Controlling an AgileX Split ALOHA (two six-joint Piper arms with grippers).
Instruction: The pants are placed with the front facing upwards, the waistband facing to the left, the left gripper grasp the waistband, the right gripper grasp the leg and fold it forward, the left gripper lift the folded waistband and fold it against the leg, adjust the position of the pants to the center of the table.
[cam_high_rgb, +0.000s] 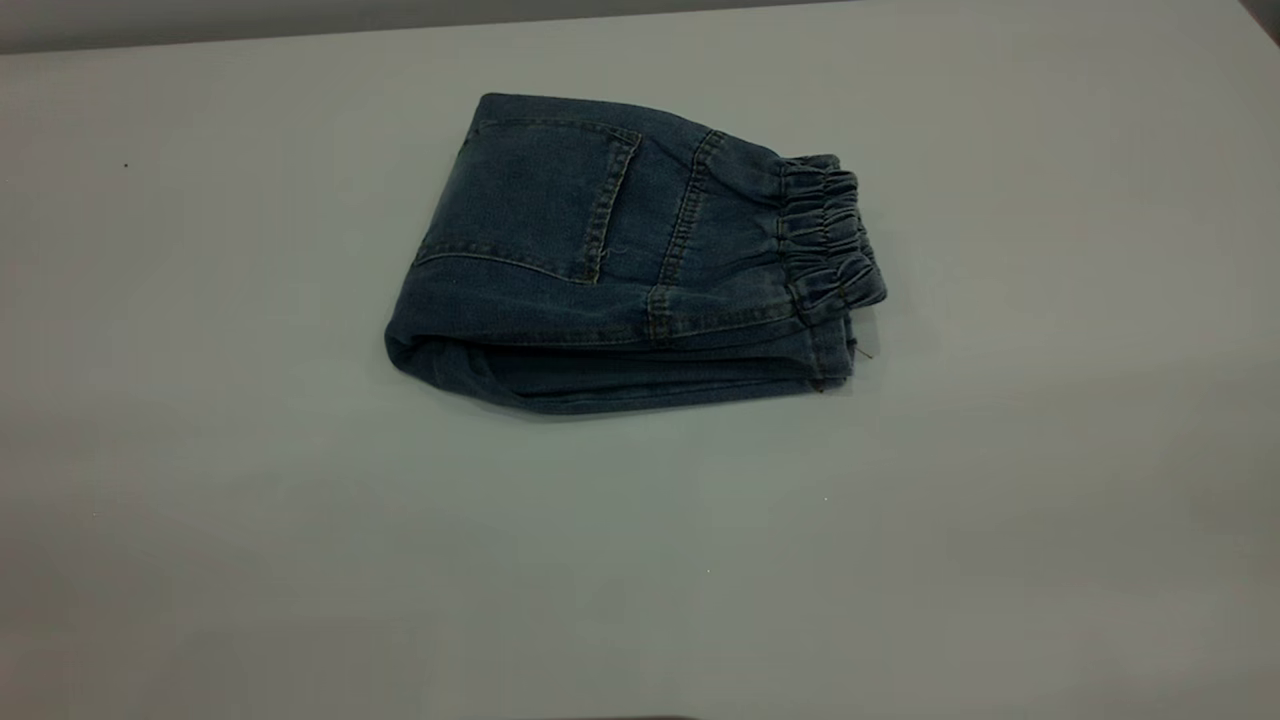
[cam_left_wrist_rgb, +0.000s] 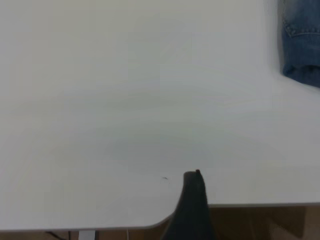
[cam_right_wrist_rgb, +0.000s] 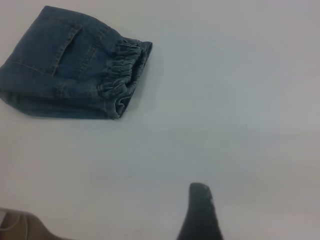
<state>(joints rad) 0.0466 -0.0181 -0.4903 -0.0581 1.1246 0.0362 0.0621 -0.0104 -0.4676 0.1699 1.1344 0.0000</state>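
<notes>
Now, starting at the left of the exterior view, the table (cam_high_rgb: 200, 450) is bare white surface, and neither arm reaches into this view. The left gripper (cam_left_wrist_rgb: 192, 200) shows only in its own wrist view, as one dark pointed finger hanging over the near edge of the table, well apart from the denim; whether its jaws are released or clenched I cannot tell, since only that single finger is visible. It holds nothing.

Toward the middle, a little to the far side, lie the pants (cam_high_rgb: 600, 250), folded into a compact bundle that rests flat on the table. The folded edge is on the left, rounded and thick. On top sits a patch back pocket (cam_high_rgb: 540, 195) with tan stitching; nothing can be seen inside it, and it lies flat and closed. Lower layers of denim peek out along the near edge of the bundle.

Further right, the waistband (cam_high_rgb: 825, 235) forms the right end of the bundle, gathered and ruffled, darker than the rest, lying over the leg layers beneath.

The right gripper (cam_right_wrist_rgb: 200, 215) likewise appears only in its own wrist view, as one dark finger above bare table, well apart from the pants; I cannot tell how its jaws stand, and it grips nothing.
</notes>
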